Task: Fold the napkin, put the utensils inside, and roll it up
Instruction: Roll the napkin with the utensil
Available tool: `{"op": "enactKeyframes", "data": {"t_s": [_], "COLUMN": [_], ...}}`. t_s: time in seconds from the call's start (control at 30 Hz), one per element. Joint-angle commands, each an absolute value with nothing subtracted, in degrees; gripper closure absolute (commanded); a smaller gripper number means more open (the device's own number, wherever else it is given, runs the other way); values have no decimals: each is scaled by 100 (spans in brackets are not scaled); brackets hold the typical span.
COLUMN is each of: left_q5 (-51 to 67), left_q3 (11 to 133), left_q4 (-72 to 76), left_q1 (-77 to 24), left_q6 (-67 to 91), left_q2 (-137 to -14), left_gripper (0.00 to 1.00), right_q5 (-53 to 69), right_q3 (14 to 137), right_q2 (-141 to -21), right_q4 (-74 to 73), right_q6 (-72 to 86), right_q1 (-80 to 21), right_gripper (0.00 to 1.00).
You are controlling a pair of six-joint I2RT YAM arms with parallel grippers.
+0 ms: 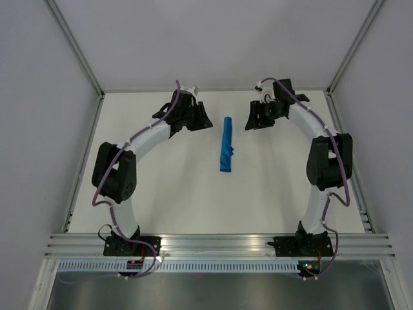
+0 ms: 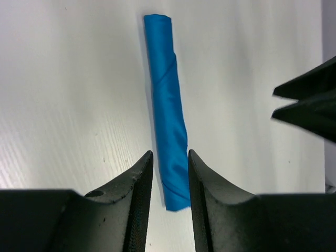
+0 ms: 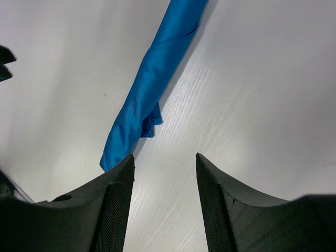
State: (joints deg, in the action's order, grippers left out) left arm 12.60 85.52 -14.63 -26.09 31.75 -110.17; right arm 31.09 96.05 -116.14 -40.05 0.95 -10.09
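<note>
The napkin [image 1: 227, 145] lies on the white table as a tight blue roll, long axis running away from the arm bases. A small loose flap sticks out of its side [image 3: 152, 122]. No utensils show in any view. My left gripper [image 1: 202, 123] hovers left of the roll's far end, open, with nothing between its fingers. In the left wrist view the napkin [image 2: 168, 110] shows past the gap of the left gripper [image 2: 170, 153], not touching it. My right gripper [image 1: 250, 120] is right of the same end, open and empty. Its own view has the right gripper [image 3: 164, 156] beside the napkin [image 3: 149, 89].
The white table [image 1: 161, 194] is bounded by grey walls and metal posts at the back corners. An aluminium rail [image 1: 219, 244] carries both arm bases at the near edge. The right gripper's fingertips [image 2: 310, 105] show at the right edge of the left wrist view.
</note>
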Motion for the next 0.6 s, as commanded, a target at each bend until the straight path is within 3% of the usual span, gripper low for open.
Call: {"op": "enactKeyframes", "data": {"t_s": [0.0, 0.3, 0.57], "left_q5": [1398, 1476, 1441], "left_q3": [8010, 6294, 6047], "left_q4": [-1459, -1600, -1986], "left_q1": [-2584, -2575, -2566], "left_q6": [2760, 2470, 2250], "left_q2": [-10013, -7922, -7119], "left_gripper": [62, 59, 57], "right_q5": [2866, 2444, 2127], "right_q3": [9273, 7692, 6794], "right_q2": [-10531, -8439, -7313], "right_q4": [-3420, -2795, -2575], "right_q6": [123, -281, -580], "right_q1": [-652, 217, 448], "right_gripper": [44, 40, 40]}}
